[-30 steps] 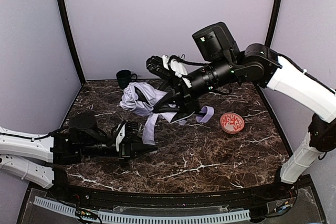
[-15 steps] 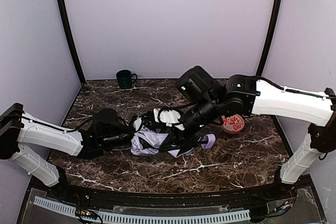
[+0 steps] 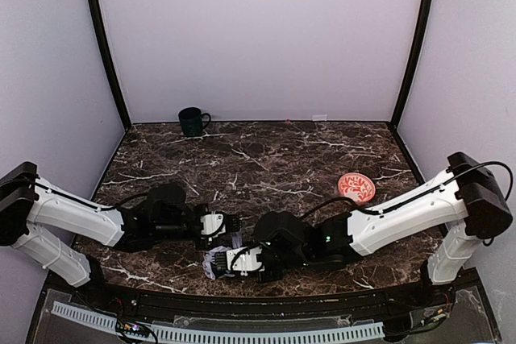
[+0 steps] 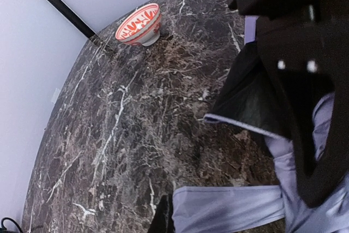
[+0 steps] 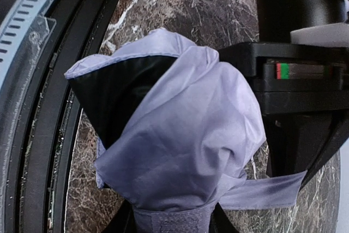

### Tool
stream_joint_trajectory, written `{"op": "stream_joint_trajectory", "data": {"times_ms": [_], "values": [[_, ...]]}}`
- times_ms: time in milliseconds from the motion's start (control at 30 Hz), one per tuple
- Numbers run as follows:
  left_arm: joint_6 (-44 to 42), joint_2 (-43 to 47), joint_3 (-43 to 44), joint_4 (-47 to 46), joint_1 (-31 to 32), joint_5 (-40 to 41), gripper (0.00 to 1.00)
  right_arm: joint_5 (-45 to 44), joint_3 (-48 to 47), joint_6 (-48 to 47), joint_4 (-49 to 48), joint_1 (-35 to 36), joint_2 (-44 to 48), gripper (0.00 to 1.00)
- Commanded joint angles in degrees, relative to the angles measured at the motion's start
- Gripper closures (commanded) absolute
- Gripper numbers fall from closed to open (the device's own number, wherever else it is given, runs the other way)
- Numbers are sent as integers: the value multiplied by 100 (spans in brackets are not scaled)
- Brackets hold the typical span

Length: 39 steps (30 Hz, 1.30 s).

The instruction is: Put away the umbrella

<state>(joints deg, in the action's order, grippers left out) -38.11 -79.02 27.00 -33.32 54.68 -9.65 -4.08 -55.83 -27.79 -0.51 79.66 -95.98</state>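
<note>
The right gripper (image 3: 226,263) had its fingers drawn in close on the gathered neck of the umbrella (image 5: 180,135). Its own wrist view showed dark fingers on either side of a narrow, strap-banded waist at the bottom edge. Above that the pale lavender fabric ballooned out, with black lining showing in one fold.

The left gripper (image 3: 216,225) sat just beside the same bundle, with its fingers shut. Its wrist view showed black gripper parts lying over black lining and lavender cloth.

From above, the umbrella was nearly hidden between the two grippers. It lay well apart from the red-patterned bowl (image 3: 355,187), to the bowl's left and nearer the front edge of the table (image 3: 282,159).

Only the left wrist view showed the bowl from the side, upright and far beyond the cloth. Only the top view showed a dark mug (image 3: 192,121), far left of the bowl and farther back.
</note>
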Motion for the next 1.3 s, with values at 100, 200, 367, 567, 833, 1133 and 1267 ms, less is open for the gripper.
{"op": "stream_joint_trajectory", "data": {"times_ms": [100,200,367,567,833,1133,1267], "values": [[556,-66,-187,-1317,345,729,100,-642,-220,-201,513,493,-1398,100],[374,-81,-191,-1115,465,975,100,-858,-384,70,603,530,-1560,93],[302,274,-388,-944,597,1299,100,-777,-490,324,857,533,-1443,60],[256,439,-424,-424,725,1448,100,-451,-829,433,1269,525,-1441,3],[52,224,-417,-351,762,1815,100,174,-848,746,1403,564,-814,0],[15,118,-377,-298,764,1931,100,885,-142,1058,1089,414,421,1],[26,92,-338,-142,764,1829,100,1149,370,1358,762,-158,786,0]]}}
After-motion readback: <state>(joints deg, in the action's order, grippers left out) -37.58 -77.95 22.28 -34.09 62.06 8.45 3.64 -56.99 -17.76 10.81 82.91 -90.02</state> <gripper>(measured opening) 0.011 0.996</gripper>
